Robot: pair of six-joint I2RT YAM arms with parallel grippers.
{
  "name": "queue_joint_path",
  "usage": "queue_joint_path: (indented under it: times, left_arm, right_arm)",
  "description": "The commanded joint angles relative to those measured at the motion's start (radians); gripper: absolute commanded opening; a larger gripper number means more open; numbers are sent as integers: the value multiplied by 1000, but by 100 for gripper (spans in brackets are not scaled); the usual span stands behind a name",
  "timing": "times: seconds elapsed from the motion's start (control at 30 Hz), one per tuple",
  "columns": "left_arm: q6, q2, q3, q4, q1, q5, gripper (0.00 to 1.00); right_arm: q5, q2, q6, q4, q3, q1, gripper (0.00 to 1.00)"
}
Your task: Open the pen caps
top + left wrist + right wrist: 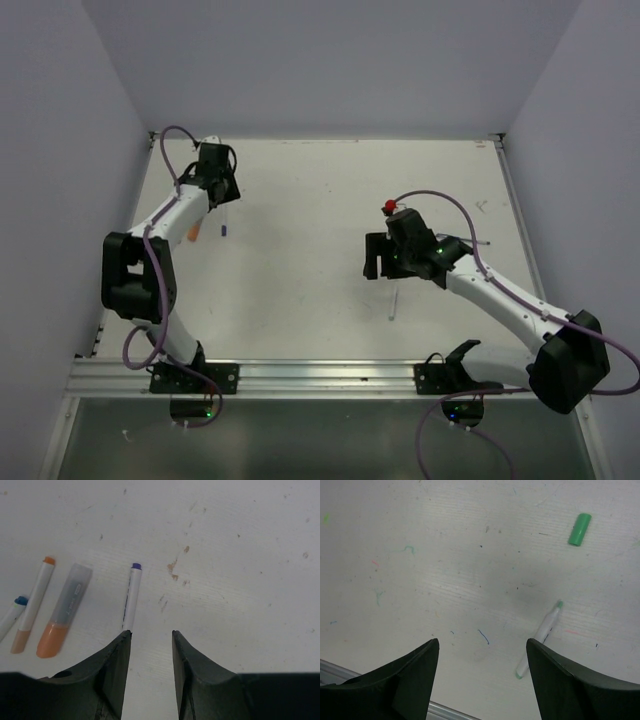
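In the left wrist view my left gripper [151,634] stands open over bare table, nothing between its fingers. Just past its left fingertip lies a white pen with a purple tip [131,597]. Further left lie a thick grey-and-orange marker, a capped orange-tipped pen [32,605] and a blue-tipped pen [11,614] at the frame's edge. My right gripper [482,642] is wide open and empty. A green pen cap [580,529] lies loose far ahead of it, apart from the green-tipped white pen [540,639] beside its right finger. From above, the left gripper [222,198] is at the back left, the right gripper [376,258] right of the middle.
An aluminium rail [300,375] runs along the table's near edge and shows under the right gripper [450,711]. Pale walls close in the table at the left, back and right. The tabletop carries ink marks and brown stains [172,569].
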Motion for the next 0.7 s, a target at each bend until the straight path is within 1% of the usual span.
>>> queue_joint_path:
  times: [0.0, 0.13, 0.3, 0.43, 0.67]
  left_arm:
    - [41, 46, 51, -13, 44, -50, 41]
    - [46, 101, 80, -11, 81, -7, 38]
    - [49, 159, 98, 18, 98, 33, 37]
    - [55, 195, 118, 13, 99, 28, 35]
    - [67, 238, 120, 22, 101, 22, 35]
  right_arm:
    - [-62, -12, -21, 62, -13, 6, 74]
    - [-69, 20, -24, 92, -33, 6, 74]
    - [-62, 60, -36, 102, -24, 6, 73]
    - [-62, 43, -30, 125, -53, 4, 74]
    - [-64, 41, -27, 111, -52, 6, 74]
